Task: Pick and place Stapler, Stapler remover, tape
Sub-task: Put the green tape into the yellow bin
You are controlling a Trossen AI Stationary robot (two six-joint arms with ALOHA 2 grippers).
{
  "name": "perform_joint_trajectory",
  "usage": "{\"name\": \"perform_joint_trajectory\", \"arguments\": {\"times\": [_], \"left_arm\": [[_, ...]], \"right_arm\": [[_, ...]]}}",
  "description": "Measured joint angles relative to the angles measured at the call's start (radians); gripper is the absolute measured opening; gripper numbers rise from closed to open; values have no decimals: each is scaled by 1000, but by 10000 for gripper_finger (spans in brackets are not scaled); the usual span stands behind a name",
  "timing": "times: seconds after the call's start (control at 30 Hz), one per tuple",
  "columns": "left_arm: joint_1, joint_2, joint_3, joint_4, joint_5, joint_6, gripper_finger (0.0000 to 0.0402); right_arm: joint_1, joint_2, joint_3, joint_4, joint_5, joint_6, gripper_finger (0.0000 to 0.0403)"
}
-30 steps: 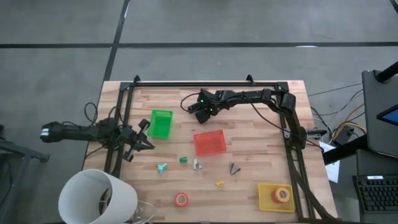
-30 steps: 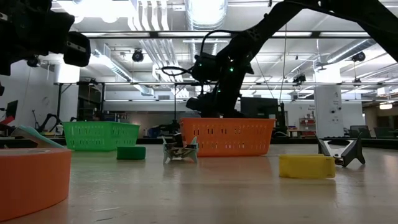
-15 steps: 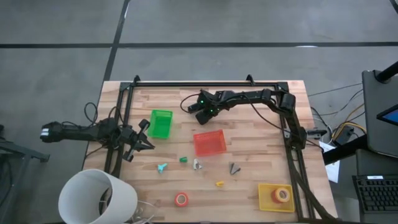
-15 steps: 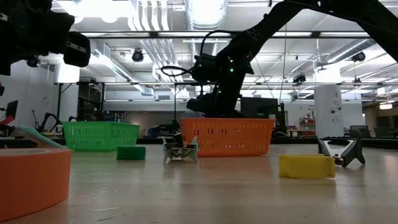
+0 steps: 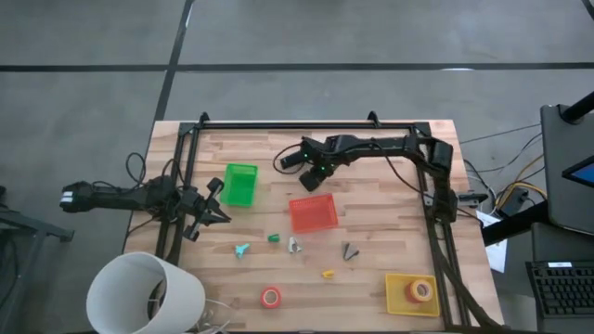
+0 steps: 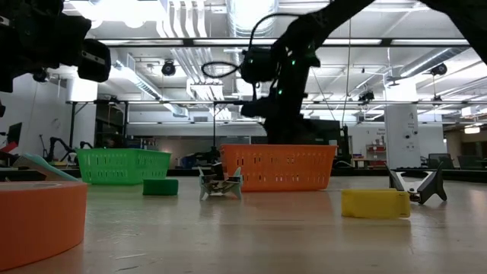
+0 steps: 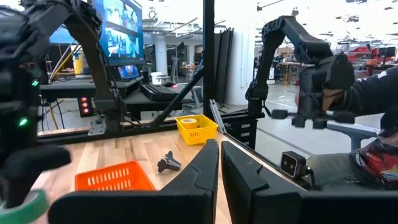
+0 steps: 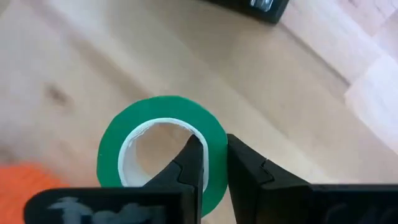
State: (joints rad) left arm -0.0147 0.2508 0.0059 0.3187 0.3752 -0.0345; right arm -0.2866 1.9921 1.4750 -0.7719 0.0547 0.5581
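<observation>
In the right wrist view a green tape roll (image 8: 118, 146) with an open centre hangs over the wood, with my right gripper (image 8: 214, 155) shut on it. That gripper (image 5: 311, 173) is just beyond the far side of the orange bin (image 5: 313, 212). The black stapler (image 5: 290, 160) lies on the table beside it. A red tape roll (image 5: 270, 297) and a small yellow block (image 5: 329, 274) lie flat near the front edge. An orange roll (image 5: 420, 290) lies in the yellow bin (image 5: 397, 295). Two staple removers (image 5: 294, 245) (image 5: 349, 250) rest mid-table. My left gripper (image 5: 218, 199) waits shut at the left edge. My right gripper holds the green tape roll by its ring wall (image 8: 211, 132), one finger (image 8: 189, 160) inside the open centre and the other (image 8: 249, 169) outside. The fingers come from above, pointing down. The roll hangs about level, clear of the table.
A green bin (image 5: 241, 184) stands left of centre. A small green piece (image 5: 274, 237) and a teal piece (image 5: 241, 250) lie mid-table. A big white round thing (image 5: 144, 292) overhangs the near left corner. A black frame (image 5: 306, 123) edges the far and side borders.
My right gripper has gone up and a little toward the table's right edge, away from the stapler, and now hangs higher above the orange bin's far side.
</observation>
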Motion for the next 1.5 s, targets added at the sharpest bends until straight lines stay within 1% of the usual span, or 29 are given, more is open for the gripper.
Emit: {"name": "perform_joint_trajectory", "arguments": {"times": [0.2,0.27,0.33,0.5,0.67,0.77,0.87,1.17,1.33,1.5], "left_arm": [[0,0,0,-2,0,0,23],[0,0,0,-4,0,0,23],[0,0,0,-6,0,0,23],[0,0,0,-6,0,0,23],[0,0,0,-6,0,0,23],[0,0,0,-6,0,0,23],[0,0,0,-6,0,0,23],[0,0,0,-6,0,0,23],[0,0,0,-6,0,0,23],[0,0,0,-6,0,0,23]], "right_arm": [[105,-113,-16,-85,3,41,45],[157,-156,-25,-121,22,77,47],[222,-197,-27,-168,64,122,47],[409,-287,-33,-280,175,297,45],[602,-346,-39,-343,210,529,50],[711,-358,-41,-354,212,653,50],[810,-358,-41,-354,211,709,48],[1076,-354,-48,-357,207,1000,49],[1221,-353,-88,-357,207,1203,49],[1333,-353,-129,-357,203,1429,50]]}}
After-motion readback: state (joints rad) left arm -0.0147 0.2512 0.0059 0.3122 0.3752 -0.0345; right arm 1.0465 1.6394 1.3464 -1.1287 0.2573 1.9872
